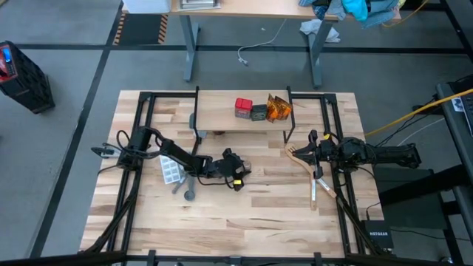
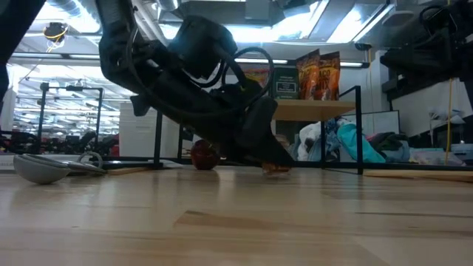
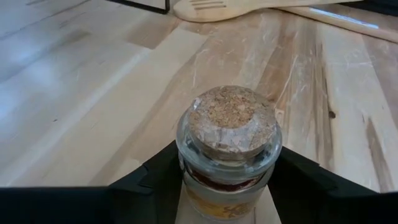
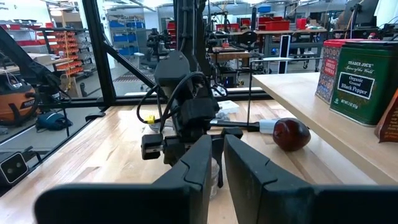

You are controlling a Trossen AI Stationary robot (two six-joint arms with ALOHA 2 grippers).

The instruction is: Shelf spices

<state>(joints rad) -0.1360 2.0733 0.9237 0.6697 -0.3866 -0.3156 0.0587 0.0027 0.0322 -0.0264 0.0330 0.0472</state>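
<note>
The tiny jar (image 3: 230, 143), clear glass with a cork lid, sits between the fingers of my left gripper (image 3: 230, 186) near the middle of the table (image 1: 246, 167). The shelf (image 1: 222, 120) stands at the table's far side. Lined up on it are the red box (image 1: 243, 108), the dark grey box (image 1: 259, 112) and the orange packets (image 1: 278, 108). My right gripper (image 4: 217, 155) is shut and waits at the table's right side (image 1: 310, 151), above the wooden utensil (image 1: 299, 157). My left gripper pinches the jar's glass body (image 3: 186, 171) just below the cork lid, one finger on each side. The fingers come low and nearly level from the table's left. They leave the jar's base showing, and in the low view they reach down to the table top (image 2: 275, 167).
A white blister tray (image 1: 171, 171) and a grey utensil (image 1: 188, 193) lie under my left arm. A dark red round thing (image 4: 290, 134) lies under the shelf. The shelf's black legs (image 2: 360, 129) stand beside it. Bare wood stretches toward the near edge.
</note>
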